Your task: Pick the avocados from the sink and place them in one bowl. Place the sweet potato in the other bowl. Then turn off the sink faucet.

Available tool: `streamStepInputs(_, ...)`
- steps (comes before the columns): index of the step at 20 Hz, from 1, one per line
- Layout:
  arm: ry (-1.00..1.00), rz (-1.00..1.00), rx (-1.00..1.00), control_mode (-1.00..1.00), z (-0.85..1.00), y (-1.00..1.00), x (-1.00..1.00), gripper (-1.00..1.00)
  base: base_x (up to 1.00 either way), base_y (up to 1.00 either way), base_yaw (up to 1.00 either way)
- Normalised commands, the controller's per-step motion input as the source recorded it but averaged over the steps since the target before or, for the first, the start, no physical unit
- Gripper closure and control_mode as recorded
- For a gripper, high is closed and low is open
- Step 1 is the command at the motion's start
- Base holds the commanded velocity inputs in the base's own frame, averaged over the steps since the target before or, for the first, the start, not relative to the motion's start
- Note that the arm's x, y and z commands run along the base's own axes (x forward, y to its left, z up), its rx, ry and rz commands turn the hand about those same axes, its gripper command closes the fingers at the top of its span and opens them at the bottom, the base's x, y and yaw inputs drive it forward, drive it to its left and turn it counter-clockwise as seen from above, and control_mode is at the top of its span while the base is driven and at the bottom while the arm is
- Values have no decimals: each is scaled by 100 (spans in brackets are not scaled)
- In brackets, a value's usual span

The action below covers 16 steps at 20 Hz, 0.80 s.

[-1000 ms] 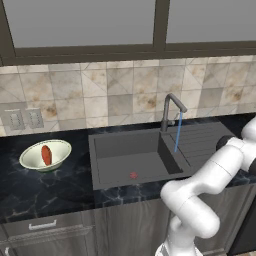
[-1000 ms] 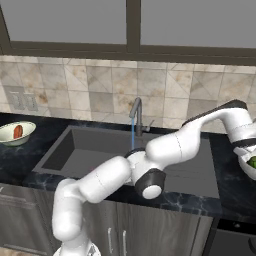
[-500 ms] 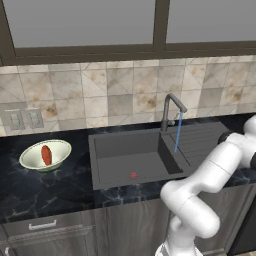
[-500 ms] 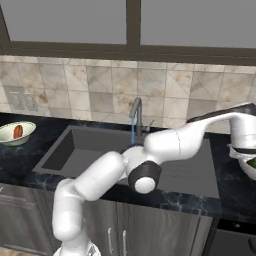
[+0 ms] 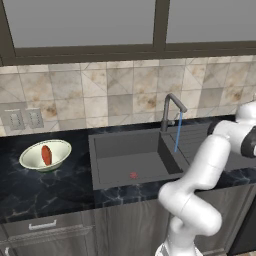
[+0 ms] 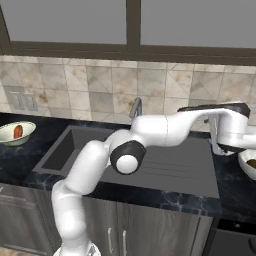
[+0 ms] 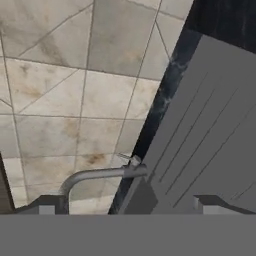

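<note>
No writing or labels legible anywhere. Sweet potato (image 5: 46,154), orange-red, tapered, lies in the other bowl (image 5: 31,161) on the counter left of the sink (image 5: 115,148). Sink faucet (image 5: 170,108) running, thin blue stream. Gripper (image 7: 125,205) fingertips spread apart, holding nothing.

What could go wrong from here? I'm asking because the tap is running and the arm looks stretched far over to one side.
1. Water runs from the sink faucet, and the gripper sits off beside the drainboard; a wide swing back could knock the spout rather than meet the small handle.
2. The arm's hand hangs close to the right-hand bowl, so a careless pull-away might clip its rim.
3. The sweet potato in the left bowl looks safe.
</note>
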Motion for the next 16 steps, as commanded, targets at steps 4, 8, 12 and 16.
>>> streamStepInputs(4,-24,18,-24,-100,5,96,22,-100,0,0,0)
streamStepInputs(8,-20,7,-23,-100,-6,50,22,-100,0,0,0)
streamStepInputs(12,-18,1,-17,-100,-12,9,20,-100,0,0,0)
streamStepInputs(16,-14,0,-12,-100,-32,2,19,-100,0,0,0)
